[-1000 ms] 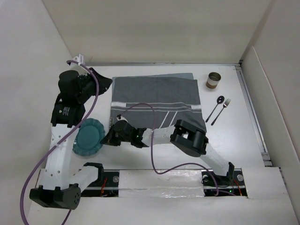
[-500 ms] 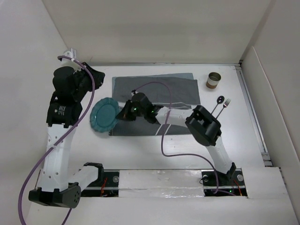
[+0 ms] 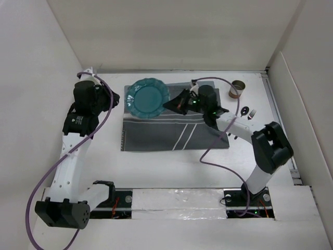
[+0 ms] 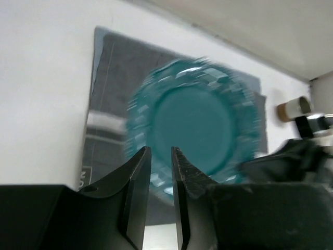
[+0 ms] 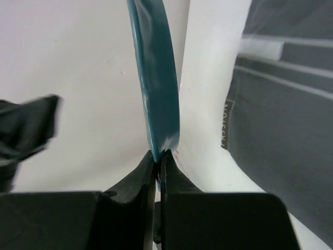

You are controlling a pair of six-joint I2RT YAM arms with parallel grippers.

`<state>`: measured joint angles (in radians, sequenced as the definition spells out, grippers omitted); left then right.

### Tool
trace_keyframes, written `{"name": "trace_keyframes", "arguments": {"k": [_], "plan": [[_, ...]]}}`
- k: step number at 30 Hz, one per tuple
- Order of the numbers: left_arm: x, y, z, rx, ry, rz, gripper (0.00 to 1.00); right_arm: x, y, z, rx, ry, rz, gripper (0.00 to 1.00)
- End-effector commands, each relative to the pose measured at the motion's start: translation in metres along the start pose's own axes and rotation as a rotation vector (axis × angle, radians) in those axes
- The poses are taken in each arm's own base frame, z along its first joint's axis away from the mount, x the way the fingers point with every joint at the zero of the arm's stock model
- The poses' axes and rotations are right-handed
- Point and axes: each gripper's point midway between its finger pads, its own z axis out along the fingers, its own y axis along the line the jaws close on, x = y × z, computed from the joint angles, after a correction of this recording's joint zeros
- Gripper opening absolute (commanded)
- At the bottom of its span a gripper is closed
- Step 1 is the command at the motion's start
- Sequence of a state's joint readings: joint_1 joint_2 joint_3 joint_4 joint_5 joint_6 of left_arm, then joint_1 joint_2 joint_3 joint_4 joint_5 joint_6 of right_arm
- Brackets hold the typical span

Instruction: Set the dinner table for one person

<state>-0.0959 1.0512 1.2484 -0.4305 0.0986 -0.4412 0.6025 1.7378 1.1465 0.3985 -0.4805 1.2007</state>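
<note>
A teal plate (image 3: 148,97) hangs over the far left part of the dark striped placemat (image 3: 171,127) on the white dinner table (image 3: 171,172). My right gripper (image 3: 169,104) is shut on the plate's right rim. In the right wrist view the plate (image 5: 156,78) stands edge-on, pinched at the gripper (image 5: 157,152). My left gripper (image 3: 116,99) hovers just left of the plate and apart from it. Seen from the left wrist, the blurred plate (image 4: 195,125) lies beyond the gripper (image 4: 161,153), whose jaws are slightly open with nothing between them.
A brown paper cup (image 3: 238,89) stands at the far right. A dark spoon (image 3: 242,115) and a fork (image 3: 250,114) lie side by side just right of the placemat. White walls close in the back and both sides.
My right arm has swung the plate from the near left of the table up over the placemat's far end. The left gripper's jaws have parted a little.
</note>
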Motion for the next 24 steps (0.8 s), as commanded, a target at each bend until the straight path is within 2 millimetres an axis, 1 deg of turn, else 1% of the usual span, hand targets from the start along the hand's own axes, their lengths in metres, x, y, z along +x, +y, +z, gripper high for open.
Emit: {"name": "trace_keyframes", "arguments": {"k": [1, 2, 3, 4, 6, 7, 8, 9, 10, 11, 12, 13, 14, 15, 16, 18, 19, 20, 22, 23, 24], "plan": [[0.02, 0.013, 0.011, -0.033, 0.031, 0.022, 0.2, -0.037, 0.043, -0.044, -0.176, -0.076, -0.105, 0.0], [0.024, 0.015, 0.013, -0.038, 0.037, 0.018, 0.2, -0.041, 0.042, -0.054, -0.172, -0.091, -0.115, 0.0], [0.03, 0.018, 0.016, -0.041, 0.048, 0.014, 0.2, -0.041, 0.028, -0.059, -0.143, -0.094, -0.107, 0.0], [0.035, 0.02, 0.02, -0.043, 0.064, 0.01, 0.21, -0.05, 0.022, -0.066, -0.129, -0.108, -0.108, 0.0], [0.039, 0.023, 0.024, -0.058, 0.082, 0.01, 0.23, -0.051, 0.005, -0.071, -0.077, -0.097, -0.112, 0.0], [0.044, 0.028, 0.03, -0.078, 0.102, 0.01, 0.24, -0.057, -0.004, -0.076, -0.056, -0.103, -0.118, 0.0], [0.045, 0.029, 0.033, -0.085, 0.106, 0.017, 0.26, -0.059, -0.01, -0.078, -0.046, -0.109, -0.117, 0.0], [0.046, 0.032, 0.036, -0.095, 0.114, 0.03, 0.26, -0.062, -0.019, -0.08, -0.028, -0.117, -0.11, 0.0], [0.05, 0.039, 0.042, -0.119, 0.126, 0.042, 0.27, -0.064, -0.027, -0.082, -0.02, -0.114, -0.106, 0.0], [0.049, 0.044, 0.045, -0.142, 0.123, 0.059, 0.28, -0.07, -0.036, -0.085, -0.006, -0.121, -0.097, 0.0], [0.048, 0.047, 0.046, -0.172, 0.119, 0.091, 0.28, -0.072, -0.048, -0.084, 0.013, -0.117, -0.085, 0.0], [0.043, 0.056, 0.05, -0.224, 0.105, 0.121, 0.28, -0.074, -0.064, -0.082, 0.04, -0.113, -0.074, 0.0], [0.041, 0.058, 0.05, -0.237, 0.099, 0.123, 0.28, -0.073, -0.063, -0.082, 0.038, -0.105, -0.079, 0.0], [0.033, 0.056, 0.049, -0.24, 0.081, 0.129, 0.28, -0.071, -0.069, -0.08, 0.044, -0.092, -0.074, 0.0], [0.032, 0.058, 0.051, -0.251, 0.082, 0.141, 0.29, -0.073, -0.084, -0.079, 0.074, -0.087, -0.058, 0.0], [0.022, 0.052, 0.05, -0.239, 0.064, 0.141, 0.29, -0.07, -0.1, -0.076, 0.108, -0.076, -0.041, 0.0], [0.023, 0.049, 0.051, -0.227, 0.071, 0.138, 0.3, -0.067, -0.115, -0.074, 0.137, -0.066, -0.023, 0.0], [0.022, 0.046, 0.052, -0.215, 0.07, 0.132, 0.32, -0.067, -0.126, -0.075, 0.157, -0.067, -0.003, 0.0], [0.02, 0.04, 0.052, -0.184, 0.068, 0.125, 0.34, -0.062, -0.14, -0.074, 0.175, -0.05, 0.012, 0.0], [0.02, 0.038, 0.052, -0.178, 0.067, 0.123, 0.35, -0.06, -0.156, -0.075, 0.208, -0.038, 0.04, 0.04], [0.017, 0.036, 0.052, -0.17, 0.064, 0.121, 0.36, -0.058, -0.164, -0.075, 0.236, -0.03, 0.052, 0.1]]}}
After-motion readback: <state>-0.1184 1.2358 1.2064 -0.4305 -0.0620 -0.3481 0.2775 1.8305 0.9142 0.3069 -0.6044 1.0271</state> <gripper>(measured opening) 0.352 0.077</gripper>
